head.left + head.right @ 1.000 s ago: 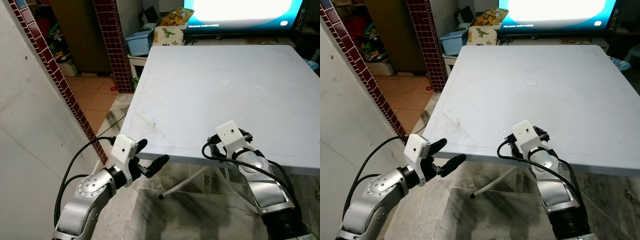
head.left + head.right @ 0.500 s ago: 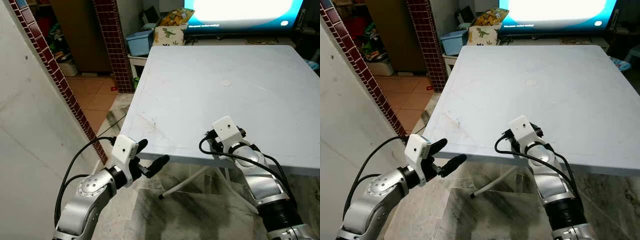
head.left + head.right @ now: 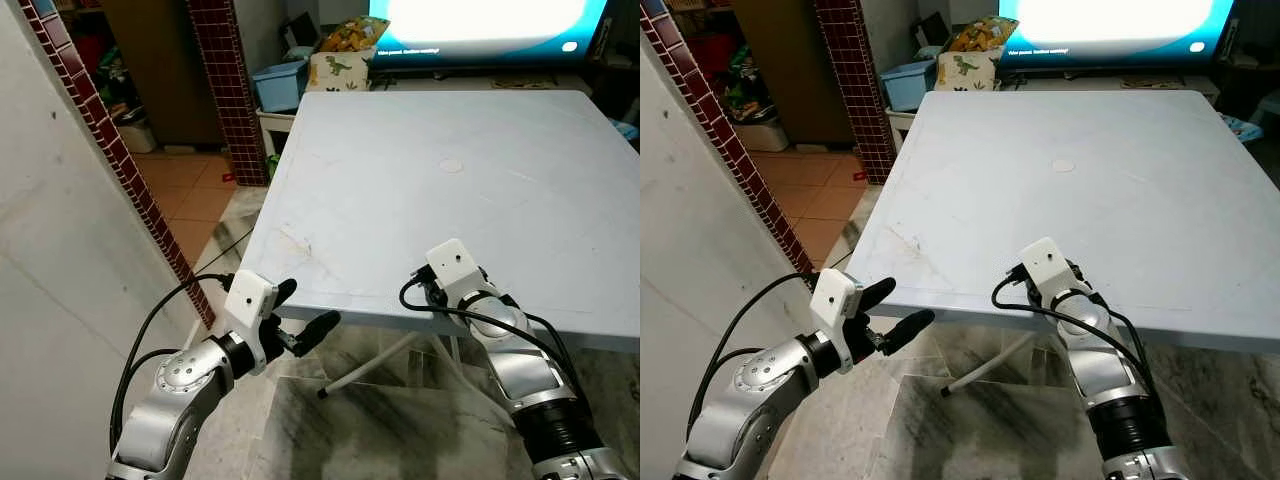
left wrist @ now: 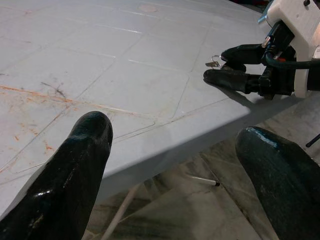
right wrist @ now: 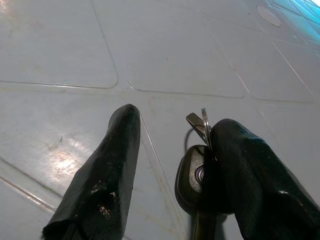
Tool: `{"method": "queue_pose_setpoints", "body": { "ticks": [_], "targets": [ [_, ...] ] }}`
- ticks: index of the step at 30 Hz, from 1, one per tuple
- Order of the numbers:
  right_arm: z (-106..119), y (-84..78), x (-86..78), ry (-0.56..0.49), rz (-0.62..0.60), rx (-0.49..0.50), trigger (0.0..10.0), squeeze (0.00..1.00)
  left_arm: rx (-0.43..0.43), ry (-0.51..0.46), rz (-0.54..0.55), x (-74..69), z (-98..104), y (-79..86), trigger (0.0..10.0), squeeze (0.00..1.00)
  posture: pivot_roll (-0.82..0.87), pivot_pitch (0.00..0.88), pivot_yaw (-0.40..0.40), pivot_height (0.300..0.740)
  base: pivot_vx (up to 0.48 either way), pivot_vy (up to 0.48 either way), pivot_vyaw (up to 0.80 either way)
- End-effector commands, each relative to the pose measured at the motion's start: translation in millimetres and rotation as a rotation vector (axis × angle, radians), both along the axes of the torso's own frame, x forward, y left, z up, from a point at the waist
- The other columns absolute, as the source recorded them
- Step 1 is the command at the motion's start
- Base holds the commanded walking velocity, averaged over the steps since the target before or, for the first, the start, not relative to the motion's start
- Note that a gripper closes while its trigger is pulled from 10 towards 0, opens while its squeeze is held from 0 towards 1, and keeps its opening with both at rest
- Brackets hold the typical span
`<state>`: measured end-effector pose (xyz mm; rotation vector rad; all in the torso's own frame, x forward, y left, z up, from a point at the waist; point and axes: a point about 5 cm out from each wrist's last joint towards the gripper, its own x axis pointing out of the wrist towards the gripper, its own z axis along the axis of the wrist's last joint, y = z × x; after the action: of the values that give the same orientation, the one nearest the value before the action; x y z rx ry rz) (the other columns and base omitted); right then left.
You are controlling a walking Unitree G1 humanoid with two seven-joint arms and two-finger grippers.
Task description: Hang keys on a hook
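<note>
Right wrist view gives us the clearest look: our right end effector (image 5: 170, 165) sits low over the pale tabletop (image 5: 165, 45) with its fingers parted, and the keys (image 5: 197, 167) lie on the tabletop between them, against the inner face of one finger (image 5: 245, 170), the other finger standing apart from them. They are not gripped. Our left end effector (image 3: 300, 322) hovers wide open, holding nothing, just off the tabletop's near corner, facing the keys.
</note>
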<state>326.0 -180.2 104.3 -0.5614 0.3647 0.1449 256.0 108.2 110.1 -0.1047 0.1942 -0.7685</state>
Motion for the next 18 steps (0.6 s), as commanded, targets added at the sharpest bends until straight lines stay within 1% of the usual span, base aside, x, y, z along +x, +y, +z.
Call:
{"method": "queue_pose_setpoints", "body": {
  "ticks": [1,8,9,10,11,12,13,14,17,18],
  "targets": [
    [2.7,0.8,3.3,-0.009,-0.006,0.017,10.0,1.0,0.015,-0.016,-0.001,0.4,4.5,0.9,10.0,0.0,-0.04,0.02,0.114,0.74,0.0,0.0,0.0],
    [2.7,-0.6,4.1,-0.011,-0.013,0.012,10.0,1.0,0.016,-0.014,0.0,-0.5,3.7,0.7,10.0,0.0,-0.03,0.022,0.114,0.74,0.0,0.0,0.0],
    [2.5,-0.6,4.1,-0.01,-0.013,0.011,10.0,0.88,0.016,-0.014,-0.001,-0.6,3.6,0.6,10.0,0.0,-0.03,0.022,0.114,0.74,0.0,0.0,0.0],
    [2.3,-0.6,4.0,-0.009,-0.012,0.011,10.0,0.88,0.017,-0.014,-0.001,-0.6,3.6,0.6,10.0,0.0,-0.03,0.022,0.114,0.74,0.0,0.0,0.0],
    [2.0,-0.6,4.0,-0.008,-0.012,0.011,10.0,0.53,0.017,-0.014,-0.001,-0.6,3.6,0.6,10.0,0.0,-0.03,0.022,0.114,0.74,0.0,0.0,0.0],
    [2.0,-0.6,4.0,-0.008,-0.012,0.011,10.0,0.53,0.017,-0.014,-0.001,-0.6,3.6,0.6,10.0,0.0,-0.03,0.022,0.114,0.74,0.0,0.0,0.0],
    [1.1,-0.8,3.8,-0.005,-0.013,0.011,10.0,0.15,0.017,-0.013,-0.001,-0.6,3.6,0.5,10.0,0.0,-0.03,0.022,0.114,0.74,0.0,0.0,0.0],
    [0.4,-1.1,3.8,-0.002,-0.016,0.014,10.0,0.0,0.017,-0.013,-0.002,-0.6,3.5,0.4,10.0,0.0,-0.03,0.022,0.114,0.74,0.0,0.0,0.0],
    [-0.4,-2.0,4.2,0.0,-0.019,0.021,10.0,0.0,0.018,-0.013,-0.003,-0.7,3.4,0.3,10.0,0.0,-0.03,0.022,0.114,0.74,0.0,0.0,0.0],
    [-0.3,-2.5,4.7,-0.001,-0.021,0.023,6.2,0.0,0.018,-0.013,-0.003,-0.7,3.4,0.3,10.0,0.0,-0.03,0.022,0.114,0.74,0.0,0.0,0.0]
  ]
}}
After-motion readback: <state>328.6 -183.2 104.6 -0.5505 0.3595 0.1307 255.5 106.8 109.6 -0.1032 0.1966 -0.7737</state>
